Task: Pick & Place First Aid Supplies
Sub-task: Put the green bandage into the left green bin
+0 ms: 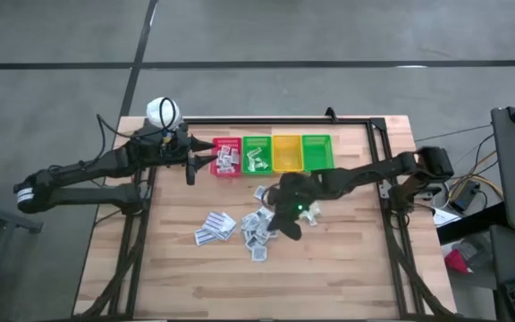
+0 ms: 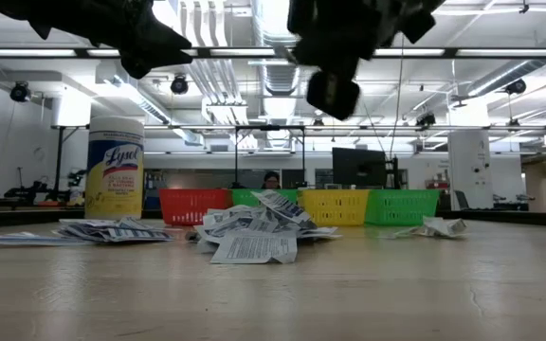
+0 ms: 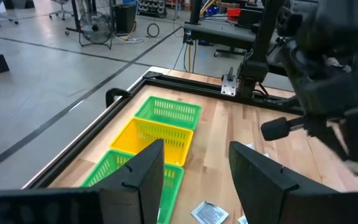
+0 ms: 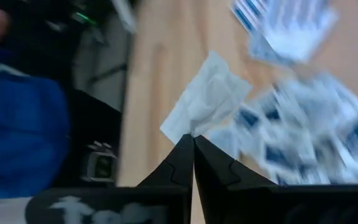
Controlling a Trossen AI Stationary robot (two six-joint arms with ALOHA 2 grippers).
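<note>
— Four bins [image 1: 273, 153] are set in one row along the far edge of the wooden surface [image 1: 347, 268]: red, green, yellow, green. How much open room is seen?

— Bare wood is seen along the whole near edge and down both side edges. A black frame rail [image 1: 266, 120] runs behind the bins. The first aid supplies [image 1: 256, 225] are heaped near the middle, with a smaller fan of packets [image 1: 215, 227] just to the left; a few more lie in the red bin and the first green one. An exact count of the loose sachets cannot be made.

— And the arms?

— Two are counted. The left gripper [image 1: 191, 165] is held above the far left part of the surface, just beside the red bin, its fingers [image 3: 143, 177] partly open with nothing between them. The right gripper [image 1: 291, 215] hangs over the right side of the heap; its fingers [image 4: 185, 163] are pressed together, and the corner of one white sachet [image 4: 205, 99] is pinched at their tips.

— What else is noted?

— One yellow wipes canister [image 2: 114, 167] with a white lid stands at the far left corner. In the low view a large workshop is seen behind the surface, with strip lights overhead, and one person [image 2: 271, 180] is partly visible behind the bins.
</note>
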